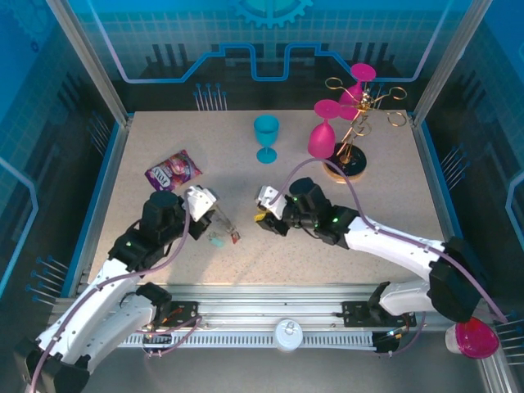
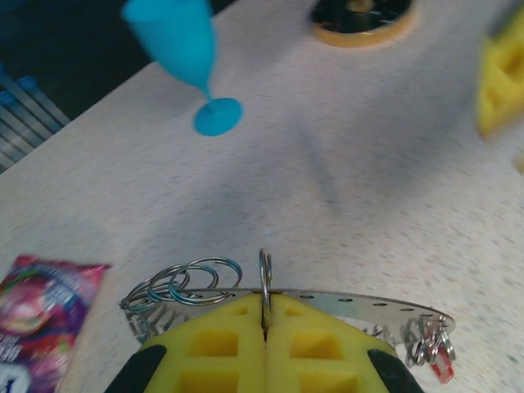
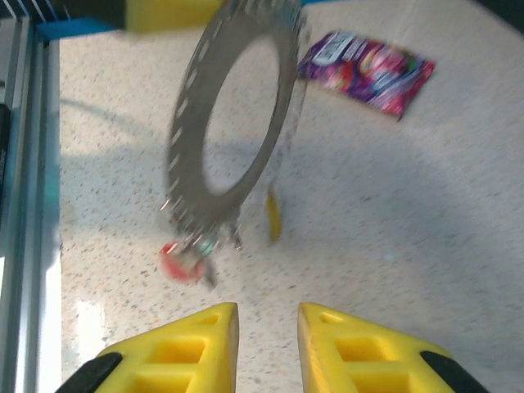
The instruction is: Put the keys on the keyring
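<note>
My left gripper [image 2: 265, 327] is shut on the keyring [image 2: 352, 303], a flat grey disc seen edge-on, pinched at one of its small rim loops [image 2: 265, 278]. Several more loops [image 2: 184, 282] cluster at its left rim. In the right wrist view the keyring [image 3: 188, 164] hangs upright above the table, with a red key [image 3: 182, 262], a teal key [image 3: 205, 243] and a yellow key [image 3: 273, 217] dangling from its lower rim. My right gripper [image 3: 268, 327] is open, a short way in front of those keys and touching none. From above, the left gripper [image 1: 211, 211] and right gripper [image 1: 264, 211] face each other.
A purple snack packet [image 1: 173, 170] lies behind the left gripper. A blue goblet [image 1: 266, 137] stands at the centre back. A golden rack [image 1: 350, 160] with pink goblets [image 1: 323, 135] stands at the back right. Another pink goblet [image 1: 475, 340] sits off the table at the near right.
</note>
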Robot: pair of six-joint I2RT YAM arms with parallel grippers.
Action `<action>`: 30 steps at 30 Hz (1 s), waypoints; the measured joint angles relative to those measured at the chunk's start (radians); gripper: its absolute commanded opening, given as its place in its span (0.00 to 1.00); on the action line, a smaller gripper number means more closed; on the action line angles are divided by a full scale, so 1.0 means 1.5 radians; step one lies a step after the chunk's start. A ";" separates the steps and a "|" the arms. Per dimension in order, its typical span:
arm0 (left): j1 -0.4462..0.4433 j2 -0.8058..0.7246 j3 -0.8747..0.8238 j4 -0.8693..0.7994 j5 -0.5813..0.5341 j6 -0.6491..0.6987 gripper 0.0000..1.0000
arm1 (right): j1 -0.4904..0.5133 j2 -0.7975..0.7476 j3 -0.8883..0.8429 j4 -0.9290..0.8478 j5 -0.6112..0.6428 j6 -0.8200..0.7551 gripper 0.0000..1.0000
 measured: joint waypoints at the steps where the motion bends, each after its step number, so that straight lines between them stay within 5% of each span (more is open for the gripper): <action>1: 0.014 0.000 -0.003 0.009 -0.016 -0.013 0.00 | 0.012 0.021 0.003 -0.001 0.006 0.009 0.26; 13: 0.119 0.039 -0.042 0.072 -0.164 -0.196 0.00 | 0.134 0.300 0.176 0.020 0.096 0.154 0.29; 21: 0.133 0.049 -0.050 0.084 -0.180 -0.271 0.00 | 0.174 0.435 0.258 0.032 0.182 0.278 0.38; 30: 0.134 0.049 -0.054 0.097 -0.180 -0.287 0.00 | 0.198 0.519 0.358 -0.006 0.255 0.298 0.41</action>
